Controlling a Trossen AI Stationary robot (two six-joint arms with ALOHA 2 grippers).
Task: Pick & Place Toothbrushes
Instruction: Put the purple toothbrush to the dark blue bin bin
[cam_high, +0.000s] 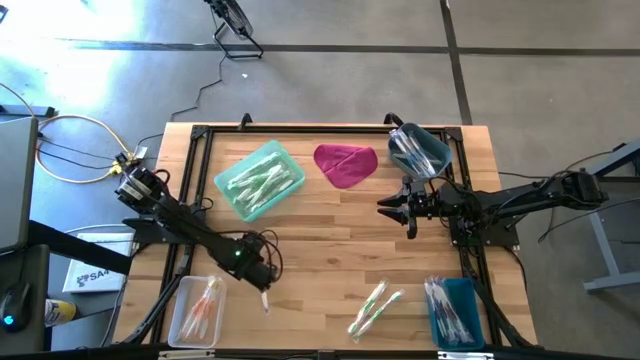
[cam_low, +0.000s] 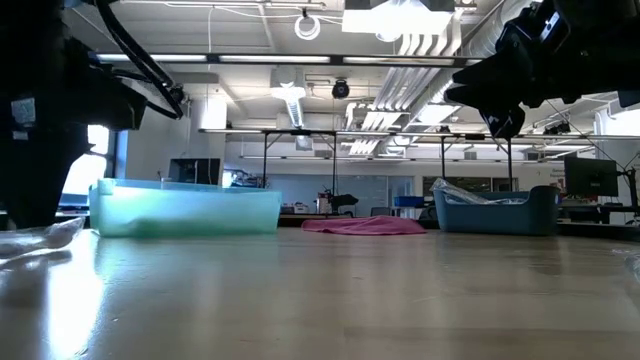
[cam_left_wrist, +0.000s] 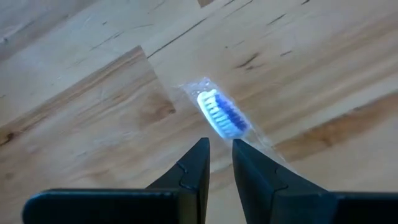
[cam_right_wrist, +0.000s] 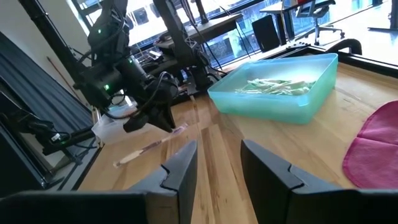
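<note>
left gripper (cam_high: 263, 290) hovers just above a wrapped toothbrush (cam_left_wrist: 222, 116) on the table (cam_high: 330, 230), beside the clear bin (cam_high: 197, 309), likely its destination | right gripper (cam_high: 392, 207) waits mid-table, jaws parted, empty

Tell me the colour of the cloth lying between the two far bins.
Magenta. The cloth shows best in the high view.

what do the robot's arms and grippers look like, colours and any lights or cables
Both arms are black with jointed links. The left arm has looped black cables and a small green light near its wrist. Each gripper, left and right, has two flat, dark, tapering fingers.
</note>
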